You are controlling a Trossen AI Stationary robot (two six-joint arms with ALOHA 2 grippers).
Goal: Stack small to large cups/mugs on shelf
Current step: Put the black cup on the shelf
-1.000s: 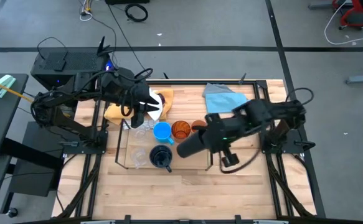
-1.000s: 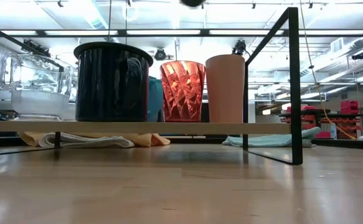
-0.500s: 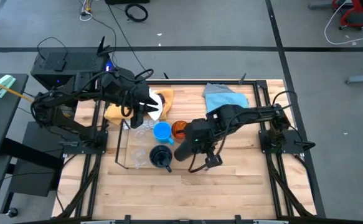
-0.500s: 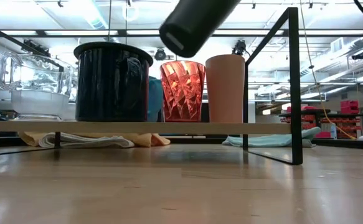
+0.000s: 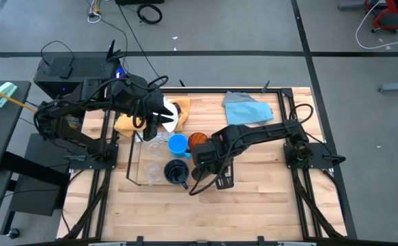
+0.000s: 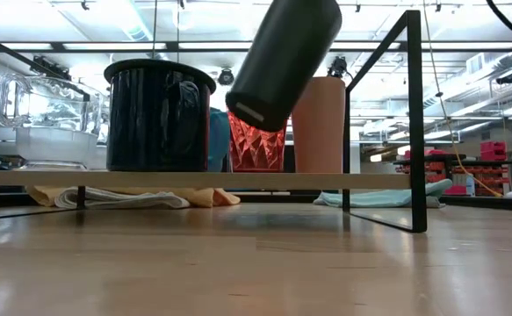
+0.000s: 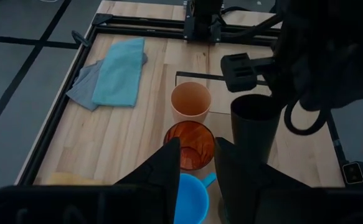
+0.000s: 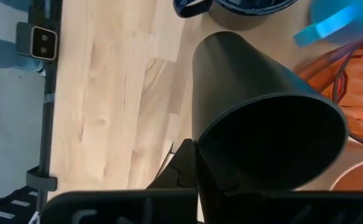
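Note:
The wire shelf (image 5: 136, 158) holds a navy mug (image 6: 159, 114), a light-blue mug (image 5: 178, 144), an amber tumbler (image 7: 190, 144), a small orange cup (image 7: 190, 101) and clear cups (image 5: 153, 171), all standing on their bases. My right gripper (image 8: 197, 163) is shut on a black cup (image 6: 284, 61). It holds the cup over the shelf's right part, in front of the amber tumbler. My left gripper (image 7: 197, 149) hangs open and bare above the shelf's far left corner. The purple tumbler is out of view. My right gripper has the black cup by its rim (image 8: 206, 155), with one finger inside the mouth and one outside on the wall. The fingers come steeply from above. The cup hangs clear of the shelf, tilted, with its base (image 6: 251, 114) lowest and toward the shelf's left.
A blue cloth (image 5: 248, 108) lies at the table's far right. Yellow (image 5: 125, 124) and white (image 5: 179, 113) cloths lie behind the shelf under the left arm. The shelf's upright wire post (image 6: 411, 114) stands right of the orange cup. Bare wood lies along the near edge.
My right gripper has come down and toward the table's left, over the shelf, carrying the black cup. The cup has swung from lying nearly level to a steeper tilt and has dropped in front of the amber tumbler.

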